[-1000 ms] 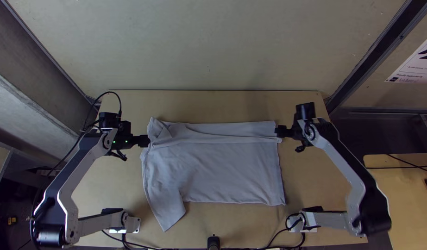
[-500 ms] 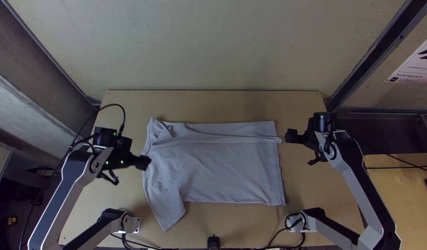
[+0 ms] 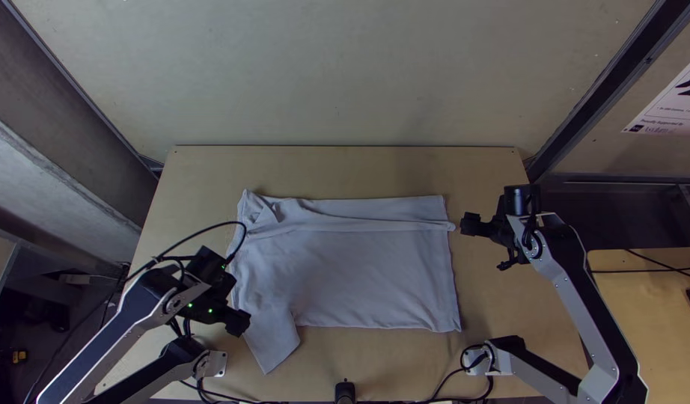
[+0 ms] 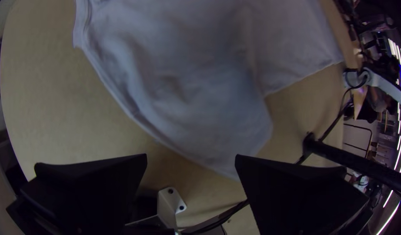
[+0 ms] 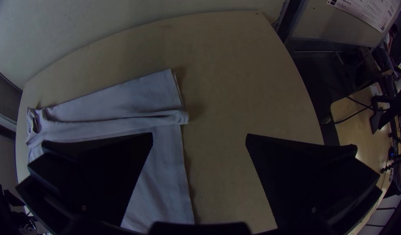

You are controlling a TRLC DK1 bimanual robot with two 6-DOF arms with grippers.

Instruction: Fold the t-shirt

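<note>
The pale grey-blue t-shirt (image 3: 360, 269) lies on the table with its far side folded over in a strip; one sleeve (image 3: 272, 346) points toward the near edge at the left. My left gripper (image 3: 242, 323) is over the shirt's left edge beside that sleeve. In the left wrist view my left gripper (image 4: 191, 163) stands open, the shirt (image 4: 178, 87) beyond its fingers. Off the shirt's right side is my right gripper (image 3: 468, 224), apart from the cloth. The right wrist view has my right gripper (image 5: 199, 138) open, the folded strip (image 5: 109, 126) to one side.
The wooden table (image 3: 345, 170) shows bare wood around the shirt. Black cables (image 3: 450, 381) run along its near edge, by a black post (image 3: 346, 390). A wall (image 3: 345, 75) rises behind the far edge.
My left gripper has left the folded strip's left end and come down toward the near sleeve. My right gripper has backed off the strip's right end, outward. The shirt lies unchanged.
</note>
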